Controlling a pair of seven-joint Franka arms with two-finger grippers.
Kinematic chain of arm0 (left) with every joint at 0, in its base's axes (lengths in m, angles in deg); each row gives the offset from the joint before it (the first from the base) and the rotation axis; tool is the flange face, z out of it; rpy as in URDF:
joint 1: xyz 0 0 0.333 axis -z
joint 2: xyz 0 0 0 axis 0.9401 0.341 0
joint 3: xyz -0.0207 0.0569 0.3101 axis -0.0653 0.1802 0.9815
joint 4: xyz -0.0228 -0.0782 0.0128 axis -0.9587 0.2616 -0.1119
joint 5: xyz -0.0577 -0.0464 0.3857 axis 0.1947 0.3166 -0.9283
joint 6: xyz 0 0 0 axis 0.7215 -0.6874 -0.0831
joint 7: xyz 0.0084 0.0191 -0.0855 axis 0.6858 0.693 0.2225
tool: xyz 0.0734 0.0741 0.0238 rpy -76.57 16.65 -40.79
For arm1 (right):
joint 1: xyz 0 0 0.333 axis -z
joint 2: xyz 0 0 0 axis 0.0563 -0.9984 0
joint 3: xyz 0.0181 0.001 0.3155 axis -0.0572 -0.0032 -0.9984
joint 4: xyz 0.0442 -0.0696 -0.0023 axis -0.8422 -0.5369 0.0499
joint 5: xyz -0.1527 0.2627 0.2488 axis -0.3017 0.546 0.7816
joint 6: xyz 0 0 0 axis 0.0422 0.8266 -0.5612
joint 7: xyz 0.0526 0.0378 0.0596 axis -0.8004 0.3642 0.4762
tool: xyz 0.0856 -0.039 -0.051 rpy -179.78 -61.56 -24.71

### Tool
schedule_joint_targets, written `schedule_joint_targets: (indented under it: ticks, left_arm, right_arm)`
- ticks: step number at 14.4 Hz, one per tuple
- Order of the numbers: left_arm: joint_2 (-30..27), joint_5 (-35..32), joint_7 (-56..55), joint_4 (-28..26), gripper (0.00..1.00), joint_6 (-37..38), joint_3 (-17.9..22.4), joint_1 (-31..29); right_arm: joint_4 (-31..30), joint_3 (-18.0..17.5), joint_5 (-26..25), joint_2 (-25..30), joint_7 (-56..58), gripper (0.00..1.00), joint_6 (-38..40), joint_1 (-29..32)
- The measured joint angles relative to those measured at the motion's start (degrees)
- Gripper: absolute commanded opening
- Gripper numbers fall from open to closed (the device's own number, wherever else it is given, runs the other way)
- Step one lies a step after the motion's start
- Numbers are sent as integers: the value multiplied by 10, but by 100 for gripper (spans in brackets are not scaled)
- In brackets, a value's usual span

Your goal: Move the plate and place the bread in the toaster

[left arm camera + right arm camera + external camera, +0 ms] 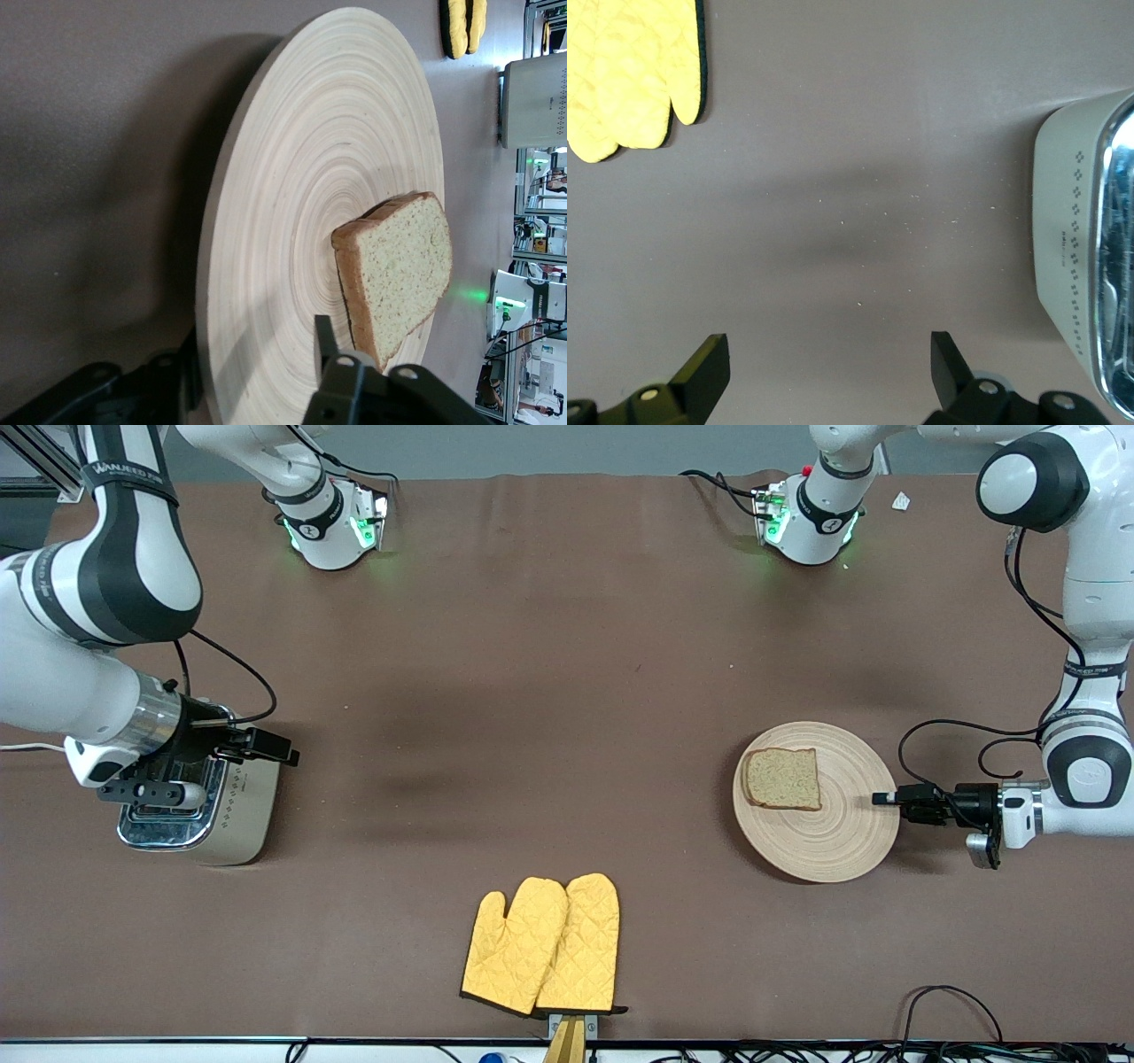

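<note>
My left gripper (pixel 879 799) sits at the rim of the plate (pixel 828 841) toward my left arm's end of the table, one finger (pixel 324 341) over the wood and the other under it, closing on the edge. The bread (pixel 781 779) lies on the plate. My right gripper (pixel 824 365) hangs spread wide above the toaster (pixel 232 815).

Between the toaster (pixel 208 815) and the plate (pixel 819 841) the table (pixel 532 691) lies bare for my end effectors; only the yellow mitts (pixel 542 946) block its near edge.
</note>
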Motion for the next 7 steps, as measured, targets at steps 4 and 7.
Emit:
schedule_joint_targets:
  ticks: [4,7]
  left_arm:
    - [0,5,6,8,0,6,-10,-4]
    - [-4,5,-12,14,0,11,-68,-13]
  right_arm:
    - [-3,0,2,-19,0,100,-27,-11]
    - [-17,0,3,-27,0,100,-47,-25]
